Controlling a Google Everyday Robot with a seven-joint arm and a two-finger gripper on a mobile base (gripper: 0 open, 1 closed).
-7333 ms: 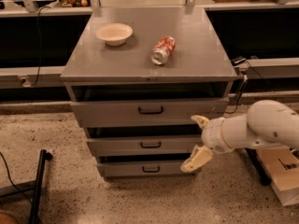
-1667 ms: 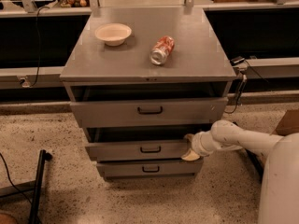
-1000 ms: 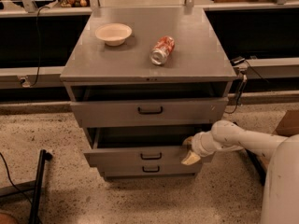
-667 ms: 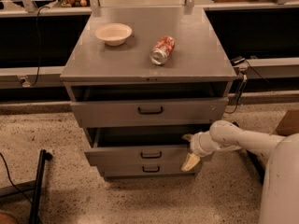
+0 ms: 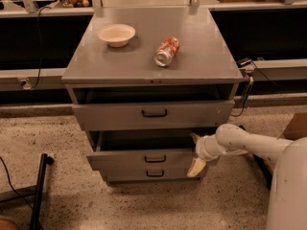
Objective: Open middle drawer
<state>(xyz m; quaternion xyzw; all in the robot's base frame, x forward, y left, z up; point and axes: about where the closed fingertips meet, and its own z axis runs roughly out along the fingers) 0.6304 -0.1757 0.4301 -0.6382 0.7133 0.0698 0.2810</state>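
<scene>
The middle drawer [image 5: 144, 159] of the grey cabinet, with its small black bar handle [image 5: 155, 159], is pulled partly out, and a dark gap shows above its front. My gripper [image 5: 195, 152] is at the right end of that drawer front. Its fingers are spread, one fingertip [image 5: 194, 137] above the front's top edge and the other [image 5: 196, 167] below it. My white arm [image 5: 249, 145] reaches in from the right.
The top drawer [image 5: 153, 113] stands slightly out; the bottom drawer [image 5: 153, 174] is slightly out too. A white bowl [image 5: 116, 34] and a lying soda can [image 5: 167, 51] are on the cabinet top. A black stand leg [image 5: 38, 190] is at the left, a cardboard box [image 5: 295, 126] at the right.
The middle drawer has slid out toward the camera, and the gap above it has widened. My gripper has moved from open air to the drawer's right end and come forward with it.
</scene>
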